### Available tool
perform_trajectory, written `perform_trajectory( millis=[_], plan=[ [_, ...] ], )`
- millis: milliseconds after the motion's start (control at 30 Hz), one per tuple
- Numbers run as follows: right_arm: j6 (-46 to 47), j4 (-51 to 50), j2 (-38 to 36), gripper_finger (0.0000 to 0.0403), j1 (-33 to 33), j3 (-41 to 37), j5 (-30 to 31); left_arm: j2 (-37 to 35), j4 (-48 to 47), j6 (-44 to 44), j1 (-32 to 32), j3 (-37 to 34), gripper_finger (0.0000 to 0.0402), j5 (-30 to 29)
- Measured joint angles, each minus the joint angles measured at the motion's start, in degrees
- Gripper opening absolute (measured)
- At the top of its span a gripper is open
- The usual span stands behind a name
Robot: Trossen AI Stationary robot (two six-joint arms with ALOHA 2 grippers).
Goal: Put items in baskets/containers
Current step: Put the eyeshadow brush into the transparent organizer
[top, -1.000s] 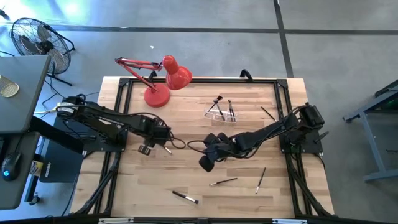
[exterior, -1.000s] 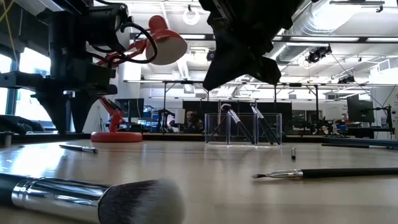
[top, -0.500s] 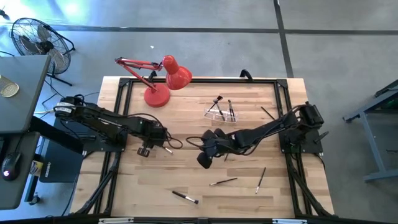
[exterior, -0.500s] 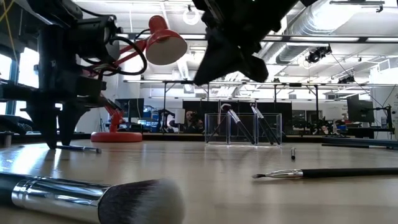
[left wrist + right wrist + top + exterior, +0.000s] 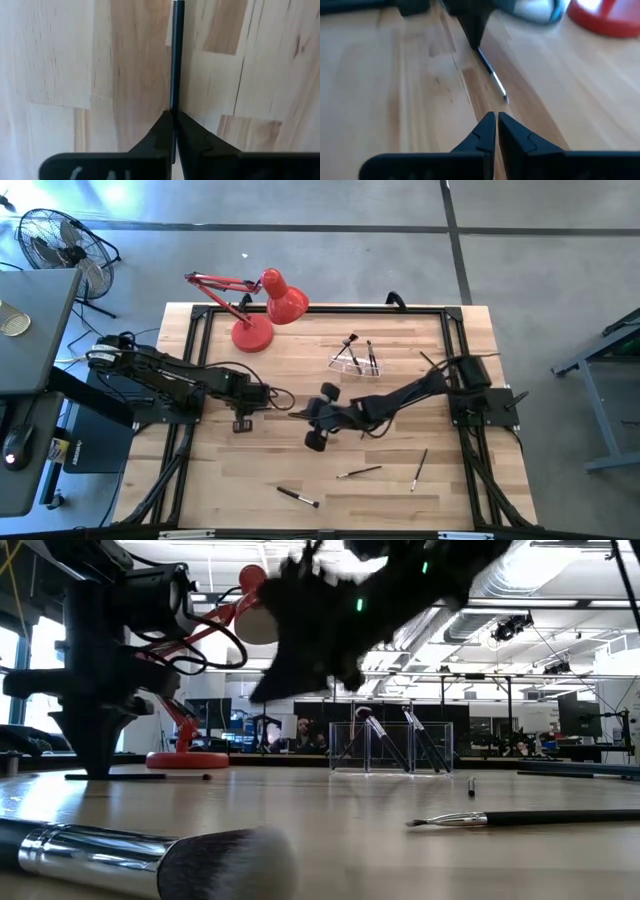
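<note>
My left gripper (image 5: 243,421) points down at the table's left middle and is shut on a thin dark-handled brush (image 5: 175,60) that lies on the wood. In the right wrist view this brush (image 5: 492,75) shows a silver ferrule. My right gripper (image 5: 496,117) hangs above the table just short of that bristle end. Its fingers are together and touch nothing. The clear container (image 5: 356,363) stands at the far middle and holds a few brushes, which lean on its walls (image 5: 390,748). More brushes (image 5: 359,472) (image 5: 419,468) (image 5: 298,497) lie flat near the front. My left gripper pinches the brush's dark handle (image 5: 174,107) between its two fingertips. The fingers come from above, pointing down, and lie across the handle. The brush lies flat on the table (image 5: 140,776) and sticks out on both sides of the fingers.
A red desk lamp (image 5: 262,310) stands at the far left, its shade over the table. One brush (image 5: 430,361) lies by the right arm's base. In the low view a thick brush (image 5: 140,860) and a thin one (image 5: 520,819) lie close to the front edge.
My left gripper has sunk onto the table, rolled about its own line and shut on the thin brush, which has turned about on the wood. My right gripper has come down and toward the table's left, closing on the left gripper, and has rolled as well.
</note>
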Motion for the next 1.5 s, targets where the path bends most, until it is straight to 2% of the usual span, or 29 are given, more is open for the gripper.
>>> perform_trajectory(
  millis=[367, 600, 767, 867, 967, 1100, 1200, 1500],
  plan=[
    [-1.7, 6.4, 6.2, 0.0114, -4.9, 0.5, -6.5, 0.1, 2.4, -1.7, 0.0, 0.0, 0.0002, 1.1],
    [-7.6, 4.3, 12.2, 0.0128, -5.3, 5.9, -7.5, 0.1, 5.2, -1.4, 0.0, 0.0, 0.0001, 1.9],
    [-6.0, -0.5, 13.9, 0.0119, -5.3, 8.7, -4.1, 0.1, 5.6, -1.3, 0.0, 0.0, 0.0000, 1.9],
    [-6.3, -0.8, 13.9, 0.0105, -5.7, 8.8, -5.3, 0.1, 5.6, -1.3, 0.0, 0.0, 0.0000, 1.9],
    [-6.4, -1.4, 13.9, 0.0075, -6.1, 8.8, -8.0, 0.1, 5.7, -1.3, 0.0, 0.0, 0.0000, 1.9],
    [-6.2, -3.2, 13.9, 0.0014, -6.5, 8.8, -9.0, 0.1, 6.2, -1.2, 0.0, 0.0, 0.0000, 1.8],
    [-6.1, -3.6, 13.9, 0.0011, -6.6, 8.8, -9.2, 0.1, 6.5, -1.2, 0.0, -0.1, 0.0004, 1.9],
    [-5.8, -3.2, 13.7, 0.0002, -6.5, 8.6, -9.2, 0.1, 7.1, -1.3, -0.1, -0.1, 0.0074, 0.0]
  ],
)
